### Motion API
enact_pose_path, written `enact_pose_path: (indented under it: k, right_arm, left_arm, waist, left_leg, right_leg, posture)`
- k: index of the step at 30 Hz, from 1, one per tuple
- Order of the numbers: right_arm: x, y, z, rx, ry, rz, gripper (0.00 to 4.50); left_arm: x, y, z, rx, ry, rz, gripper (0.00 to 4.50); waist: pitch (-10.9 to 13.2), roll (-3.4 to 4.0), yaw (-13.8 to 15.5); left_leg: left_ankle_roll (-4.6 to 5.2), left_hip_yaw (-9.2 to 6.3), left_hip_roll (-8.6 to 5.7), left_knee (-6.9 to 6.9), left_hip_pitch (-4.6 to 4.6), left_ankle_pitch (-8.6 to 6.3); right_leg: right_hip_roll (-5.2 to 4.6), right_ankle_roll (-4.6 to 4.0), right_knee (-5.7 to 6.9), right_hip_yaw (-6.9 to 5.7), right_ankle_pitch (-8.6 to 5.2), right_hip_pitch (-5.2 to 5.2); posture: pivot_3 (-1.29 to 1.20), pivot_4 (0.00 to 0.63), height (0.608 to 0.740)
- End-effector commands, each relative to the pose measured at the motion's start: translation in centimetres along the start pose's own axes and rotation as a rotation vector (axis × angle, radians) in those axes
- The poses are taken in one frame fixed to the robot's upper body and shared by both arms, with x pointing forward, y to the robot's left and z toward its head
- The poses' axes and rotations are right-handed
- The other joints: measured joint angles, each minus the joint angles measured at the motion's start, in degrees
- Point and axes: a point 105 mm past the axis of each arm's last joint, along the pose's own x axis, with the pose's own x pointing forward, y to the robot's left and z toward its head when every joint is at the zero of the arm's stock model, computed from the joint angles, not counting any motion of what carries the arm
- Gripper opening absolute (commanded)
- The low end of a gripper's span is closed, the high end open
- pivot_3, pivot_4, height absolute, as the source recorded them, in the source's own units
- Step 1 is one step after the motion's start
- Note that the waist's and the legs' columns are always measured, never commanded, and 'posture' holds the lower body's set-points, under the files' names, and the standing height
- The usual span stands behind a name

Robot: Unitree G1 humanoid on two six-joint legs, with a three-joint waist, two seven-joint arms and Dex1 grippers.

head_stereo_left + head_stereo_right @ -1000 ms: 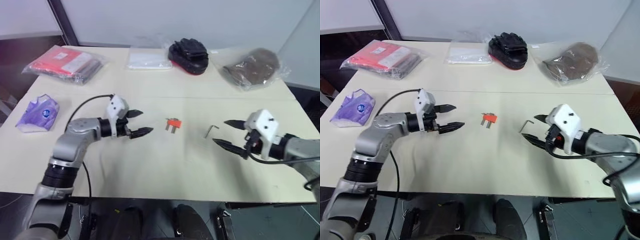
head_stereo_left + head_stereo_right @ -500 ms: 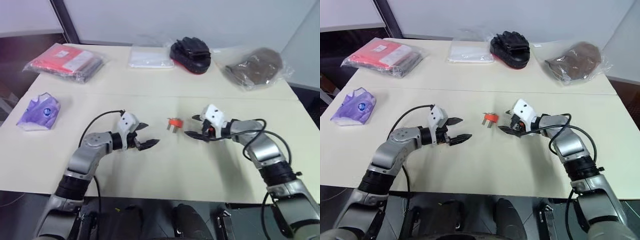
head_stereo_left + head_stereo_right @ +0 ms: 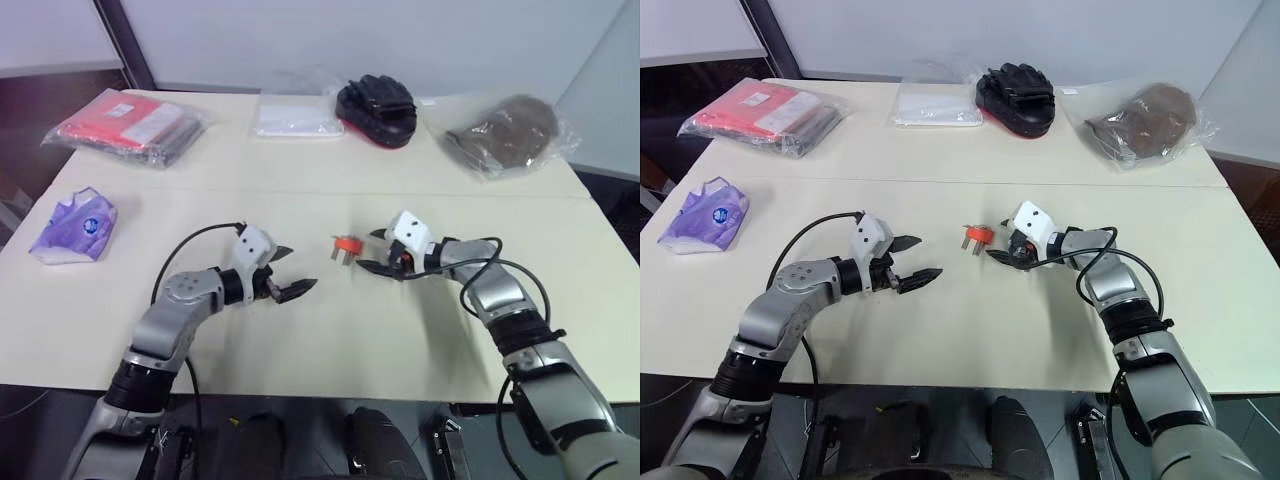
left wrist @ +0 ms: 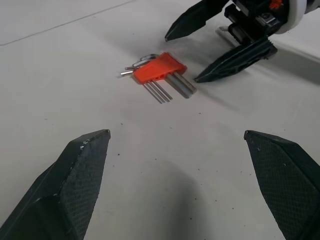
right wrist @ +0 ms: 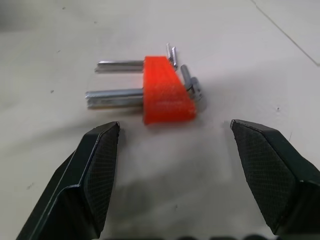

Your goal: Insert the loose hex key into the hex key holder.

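Both sets of jaws were wide apart and empty, right gripper [image 3: 368, 251] just at 3 o'clock of the hex key holder [image 3: 345, 245], left gripper [image 3: 300, 268] near its 8 o'clock. That plastic block looked light and skiddy on the tabletop [image 3: 300, 360], so I'd pinch its orange sides.

Lab, bare table [image 3: 330, 330], bagged items [image 3: 130, 125]

Two black fingers [image 4: 70, 185] of the left end effector [image 4: 177, 187] stood far apart, with bare white bench [image 4: 60, 75] between them. Further off, the orange hex key holder [image 4: 159, 68] lay flat on the bench. Thin grey keys [image 4: 170, 89] stuck out of one side of it, and bent ends showed at the other side. Just beside it was the right end effector [image 4: 200, 50], its two black fingers spread apart and their tips near the holder.
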Motion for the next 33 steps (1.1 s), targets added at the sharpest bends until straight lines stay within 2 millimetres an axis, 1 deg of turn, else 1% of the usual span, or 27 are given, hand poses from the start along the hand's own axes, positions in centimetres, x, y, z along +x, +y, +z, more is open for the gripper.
enact_pose_path:
  k: [1, 9, 14, 19, 22, 25, 26, 27, 31, 33]
  right_arm:
    - [0.2, -0.8, 1.0, 0.013, -0.042, -0.027, 3.72]
    - [1.1, -0.6, 0.6, 0.074, -0.038, -0.011, 3.72]
    - [1.5, -0.2, -0.2, 0.116, -0.021, 0.009, 3.72]
    - [1.4, -0.2, -0.4, 0.099, -0.016, 0.018, 3.72]
    - [1.5, -0.1, -0.4, 0.093, -0.015, 0.024, 2.97]
    - [1.6, 0.1, -0.6, 0.086, -0.009, 0.039, 1.47]
    - [1.7, 0.2, -0.7, 0.084, -0.007, 0.042, 1.07]
    - [1.7, 0.2, -0.7, 0.083, -0.006, 0.043, 0.97]
    - [1.6, 0.1, -0.8, 0.064, 0.000, 0.036, 0.97]
    - [1.2, 0.0, -0.5, 0.009, -0.007, 0.014, 0.97]
  left_arm:
    - [-0.3, -0.1, 1.0, 0.021, -0.034, 0.007, 4.49]
    - [-0.4, -0.5, 1.1, 0.020, -0.036, 0.014, 4.49]
    - [-0.4, -0.5, 1.1, 0.020, -0.034, 0.019, 4.49]
    - [-0.4, -0.6, 1.2, 0.019, -0.037, 0.019, 4.49]
    - [-0.3, -0.7, 1.2, 0.016, -0.039, 0.021, 4.50]
    - [-0.4, -0.7, 1.2, 0.014, -0.039, 0.026, 4.50]
    - [-0.4, -0.6, 1.2, 0.014, -0.039, 0.028, 4.50]
    - [-0.4, -0.6, 1.2, 0.014, -0.039, 0.029, 4.50]
    - [-0.4, -0.6, 1.2, 0.011, -0.041, 0.029, 4.50]
    - [-0.3, -0.6, 1.3, 0.009, -0.042, 0.026, 4.50]
  waist:
    - [0.0, 0.01, 0.0]
    - [0.0, 0.01, 0.0]
    - [0.0, 0.02, -0.7]
    - [0.0, 0.03, -1.1]
    - [0.0, 0.03, -1.1]
    - [0.0, 0.03, -1.2]
    - [0.0, 0.03, -1.2]
    - [0.0, 0.03, -1.2]
    - [0.0, 0.04, -1.2]
    - [0.0, 0.04, -1.2]
  left_leg:
    - [0.00, 0.00, 0.00, 0.00, 0.00, 0.00]
    - [0.00, -0.01, 0.01, 0.00, 0.00, 0.00]
    - [0.00, -0.01, 0.01, 0.00, 0.03, 0.00]
    - [0.00, -0.03, 0.01, -0.01, 0.03, 0.00]
    - [0.00, -0.04, 0.00, -0.01, 0.03, 0.00]
    - [0.00, -0.04, 0.00, 0.00, 0.04, 0.00]
    - [0.00, -0.04, 0.00, 0.00, 0.05, 0.00]
    - [0.00, -0.05, 0.00, 0.00, 0.05, 0.00]
    - [0.00, -0.06, 0.00, 0.00, 0.06, 0.00]
    - [0.00, -0.07, 0.00, 0.00, 0.07, 0.00]
  right_leg:
    - [0.00, 0.00, 0.00, 0.00, 0.00, 0.00]
    - [-0.01, 0.00, 0.02, 0.00, 0.00, -0.01]
    - [-0.01, 0.00, 0.06, 0.01, 0.00, 0.00]
    - [-0.02, 0.00, 0.06, 0.00, 0.01, 0.01]
    - [-0.03, 0.00, 0.06, 0.00, 0.01, 0.02]
    - [-0.04, 0.00, 0.06, 0.00, 0.01, 0.03]
    - [-0.04, 0.01, 0.06, 0.00, 0.01, 0.04]
    - [-0.04, 0.01, 0.06, 0.00, 0.01, 0.05]
    - [-0.04, 0.01, 0.06, 0.00, 0.01, 0.06]
    - [-0.04, 0.01, 0.06, 0.00, 0.01, 0.06]
  posture:
    - [0.00, 0.150, 0.740]
    - [0.00, 0.150, 0.740]
    - [0.00, 0.150, 0.740]
    - [0.00, 0.150, 0.740]
    - [0.00, 0.150, 0.740]
    - [0.00, 0.150, 0.740]
    - [0.00, 0.150, 0.740]
    - [0.00, 0.150, 0.740]
    - [0.00, 0.150, 0.740]
    - [0.00, 0.150, 0.740]
